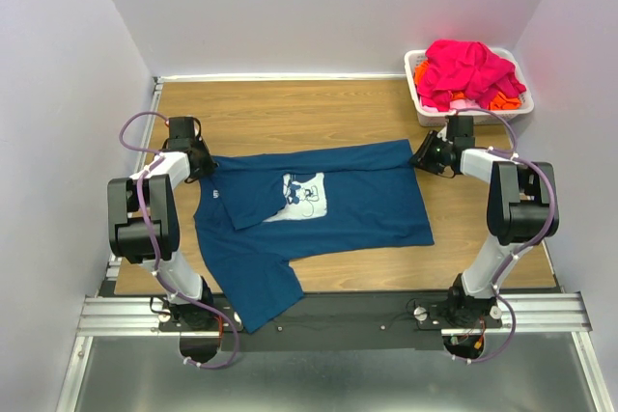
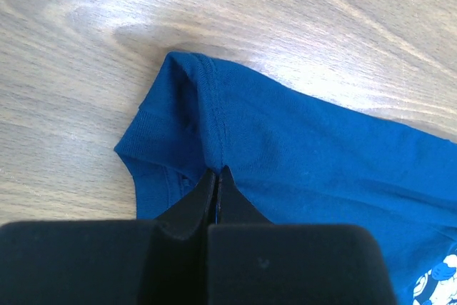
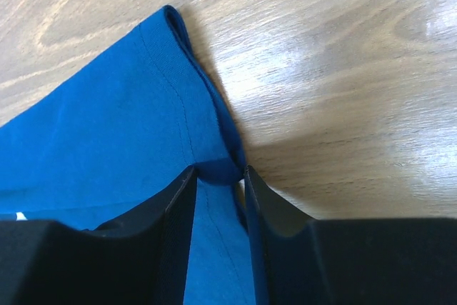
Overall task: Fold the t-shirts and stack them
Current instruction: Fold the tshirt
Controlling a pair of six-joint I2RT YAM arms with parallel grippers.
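L gripper [image 2: 216, 175] pinches teal tee [image 2: 300, 141]; R gripper [image 3: 220, 171] part open around it (stitched hem).

We saw bright, even light and soft shadows; glare streaked the table [image 3: 400, 48] in wrist views; the pink shirt [image 1: 468, 69] looked oversaturated.

The left arm [image 1: 137, 214] and the right arm [image 1: 518, 202] are showing the same build: white rounded links alternating with boxy black joint housings; a purple-grey cable [image 1: 145, 195] is running along each, looping free near the wrist and again at the black base [image 1: 188, 317]; in the wrist views the jaws are appearing as matte black wedges, thick at the root, thinning to narrow tips, rising from a broad black block.
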